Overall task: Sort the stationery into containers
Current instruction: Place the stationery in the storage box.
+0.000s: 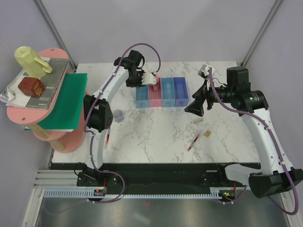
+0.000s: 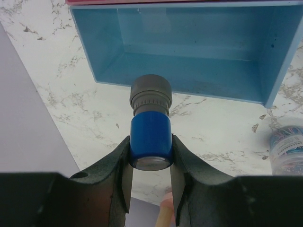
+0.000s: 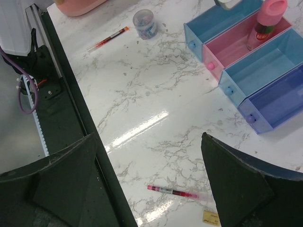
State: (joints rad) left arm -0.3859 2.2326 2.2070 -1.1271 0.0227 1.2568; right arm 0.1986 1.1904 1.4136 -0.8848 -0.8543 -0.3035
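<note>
Left end effector (image 2: 150,158) held blue piece (image 2: 150,139) near blue bin (image 2: 189,56); next needed drop inside. Right end effector (image 3: 147,142) wide, empty.

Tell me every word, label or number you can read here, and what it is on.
No text here can be read clearly.
Glue stick: red label with print, too blurred to read.
Roll: coloured print around it, too blurred.
Nearer pen: markings too small.
Grey book: pale lettering, too small.
</note>
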